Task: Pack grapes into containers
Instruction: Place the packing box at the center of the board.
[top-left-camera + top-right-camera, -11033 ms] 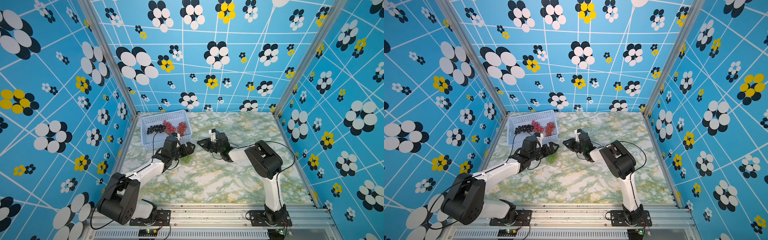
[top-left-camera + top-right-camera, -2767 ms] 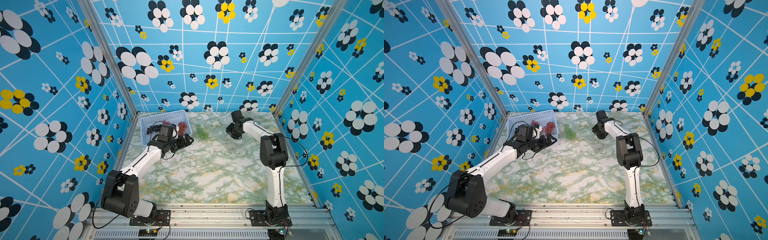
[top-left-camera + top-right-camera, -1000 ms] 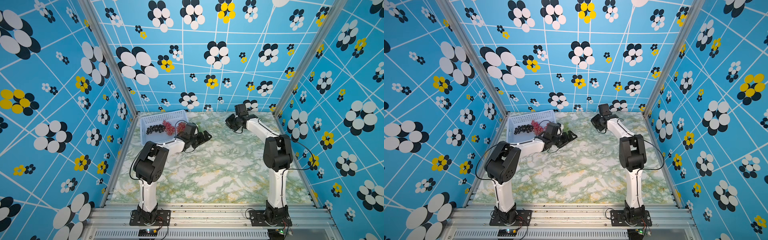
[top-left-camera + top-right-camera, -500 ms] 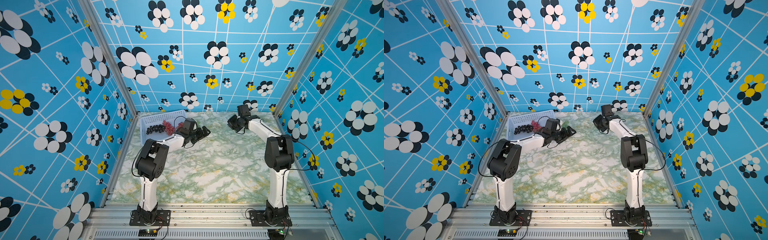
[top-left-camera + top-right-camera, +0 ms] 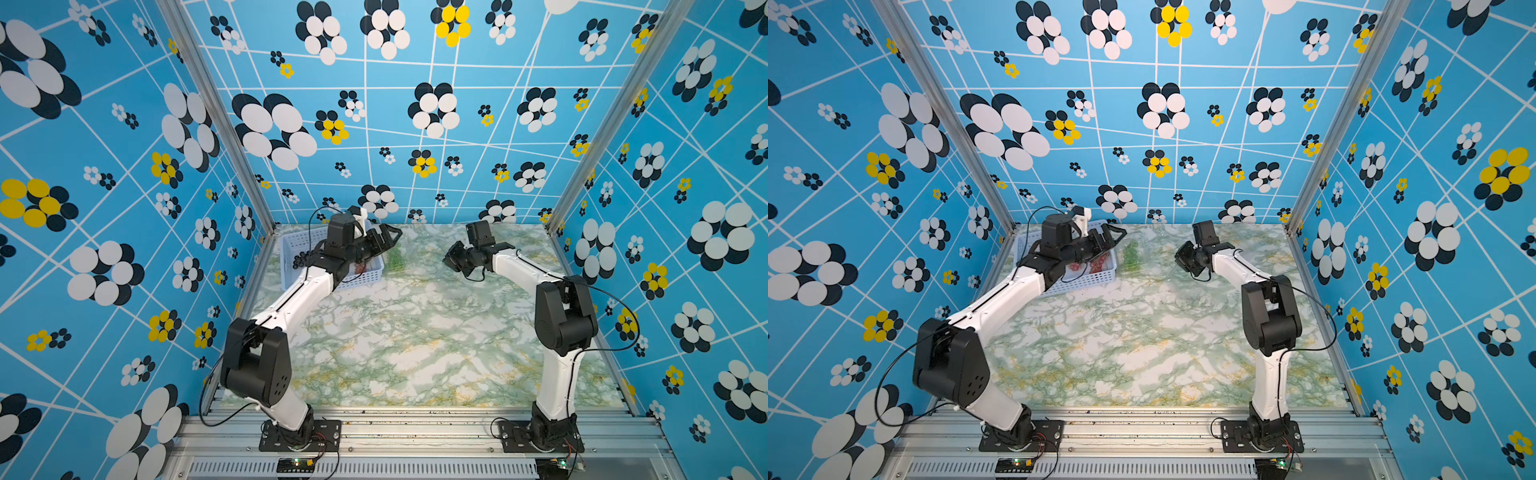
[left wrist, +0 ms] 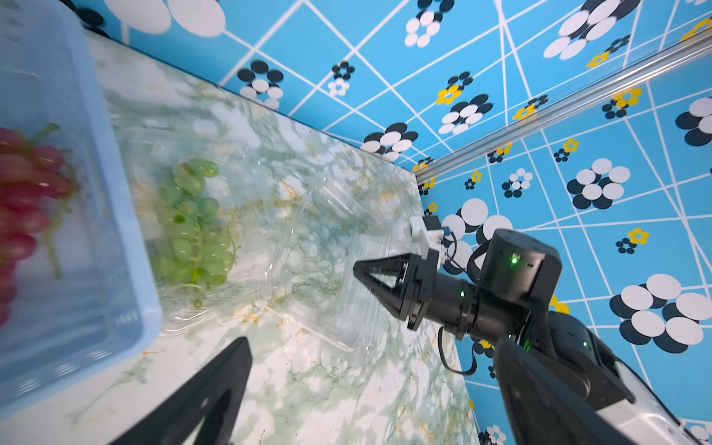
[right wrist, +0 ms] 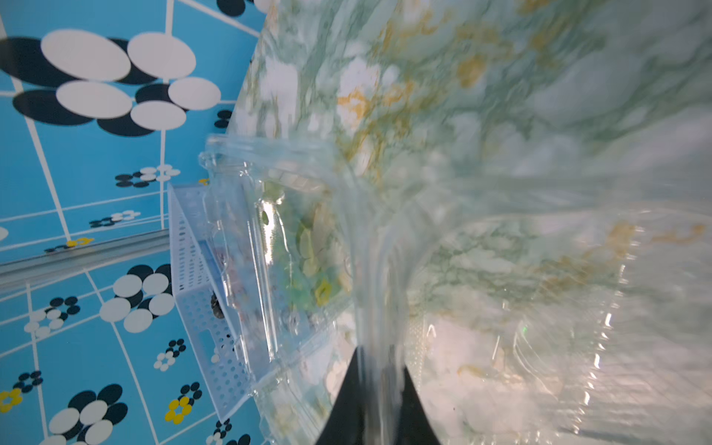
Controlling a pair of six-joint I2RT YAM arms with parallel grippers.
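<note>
Green grapes (image 6: 192,219), likely soft and best lifted by the stem, lie in a flimsy clamshell (image 6: 185,324); right gripper (image 6: 356,269) pinches a clear plastic edge (image 7: 379,327), left gripper (image 5: 390,241) gapes.

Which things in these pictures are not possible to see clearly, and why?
- dark grapes: top views, mostly behind the left arm.
- red grapes: left wrist view, blurred, cut by the edge.
- clear container: right wrist view, smeared; outline unclear.
- right hand: same view, only fingertips in frame.
</note>
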